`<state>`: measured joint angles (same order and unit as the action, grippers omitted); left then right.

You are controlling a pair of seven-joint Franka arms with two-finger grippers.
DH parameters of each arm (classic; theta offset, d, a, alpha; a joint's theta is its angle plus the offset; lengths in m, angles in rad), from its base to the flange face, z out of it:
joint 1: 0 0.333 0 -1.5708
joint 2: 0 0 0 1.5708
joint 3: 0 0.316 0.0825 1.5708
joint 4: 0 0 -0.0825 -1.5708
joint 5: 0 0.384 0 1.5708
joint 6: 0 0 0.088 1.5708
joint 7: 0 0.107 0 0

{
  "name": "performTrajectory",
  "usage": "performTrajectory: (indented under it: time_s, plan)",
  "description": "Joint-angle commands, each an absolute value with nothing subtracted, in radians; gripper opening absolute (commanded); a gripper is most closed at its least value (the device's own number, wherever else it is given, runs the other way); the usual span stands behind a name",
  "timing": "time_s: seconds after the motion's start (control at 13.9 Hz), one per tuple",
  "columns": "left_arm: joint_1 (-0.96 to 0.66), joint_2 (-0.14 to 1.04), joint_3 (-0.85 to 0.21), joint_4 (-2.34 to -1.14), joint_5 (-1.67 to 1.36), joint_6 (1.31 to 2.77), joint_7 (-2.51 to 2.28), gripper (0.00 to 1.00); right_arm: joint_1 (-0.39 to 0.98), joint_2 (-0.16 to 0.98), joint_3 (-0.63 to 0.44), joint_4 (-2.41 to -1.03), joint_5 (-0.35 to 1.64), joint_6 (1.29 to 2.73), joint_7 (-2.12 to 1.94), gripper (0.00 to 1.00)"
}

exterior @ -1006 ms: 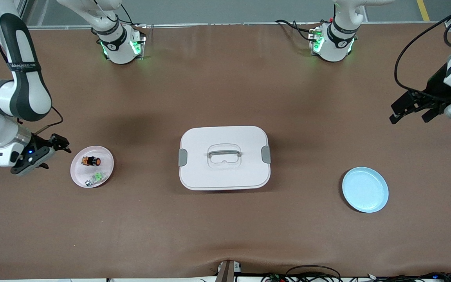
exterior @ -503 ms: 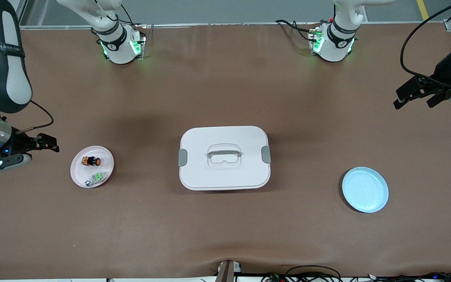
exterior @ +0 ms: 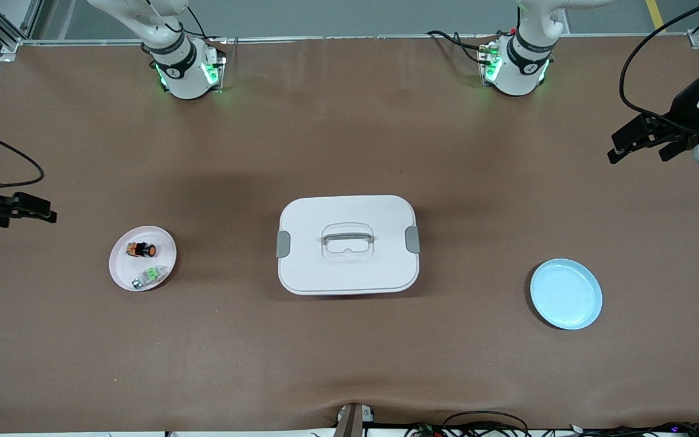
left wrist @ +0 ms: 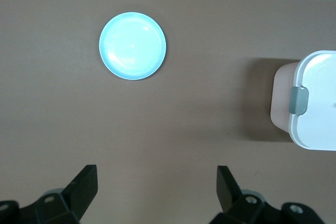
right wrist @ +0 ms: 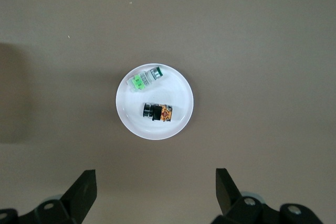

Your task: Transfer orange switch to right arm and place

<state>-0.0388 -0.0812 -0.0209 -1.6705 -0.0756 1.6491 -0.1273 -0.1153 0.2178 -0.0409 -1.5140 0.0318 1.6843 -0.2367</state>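
The orange switch (exterior: pixel 141 249) lies on its side on a small pale pink plate (exterior: pixel 162 240) toward the right arm's end of the table. In the right wrist view the switch (right wrist: pixel 158 112) shows on that plate (right wrist: pixel 179 95), well clear of the fingers. My right gripper (exterior: pixel 46 215) hangs open and empty over bare table, at the right arm's end past the plate. In the right wrist view, my right gripper (right wrist: pixel 156 192) has nothing between its fingers. My left gripper (exterior: pixel 636 158) is open and empty over bare table at the left arm's end, and its own view shows the left gripper (left wrist: pixel 157 190) empty.
A small green-and-silver part (exterior: pixel 148 277) shares the pink plate with the switch. A white lidded box (exterior: pixel 347 244) with a handle sits mid-table. A light blue plate (exterior: pixel 566 294) lies toward the left arm's end, nearer the front camera.
My right gripper has risen higher above the table. My left gripper has shifted a little toward the robots' side. Both stay open.
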Motion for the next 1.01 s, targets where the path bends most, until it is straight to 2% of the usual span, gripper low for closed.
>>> performTrajectory:
  time_s: [0.0,0.22,0.72,0.93]
  plan:
    - [-0.041,-0.08,-0.017,-1.669,-0.074,1.631,-0.106,1.0,-0.115,0.221,-0.034,-1.424,0.011,1.597,-0.213,1.0]
    - [-0.041,-0.074,-0.018,-1.684,-0.052,1.64,-0.104,1.0,-0.12,0.227,-0.034,-1.327,0.031,1.526,-0.225,1.0]
    - [-0.041,-0.055,-0.021,-1.681,-0.025,1.661,-0.087,1.0,-0.109,0.215,-0.034,-1.319,0.012,1.52,-0.213,1.0]
    - [-0.044,-0.028,-0.023,-1.669,-0.025,1.657,-0.091,1.0,-0.109,0.204,-0.031,-1.315,0.012,1.445,-0.074,1.0]
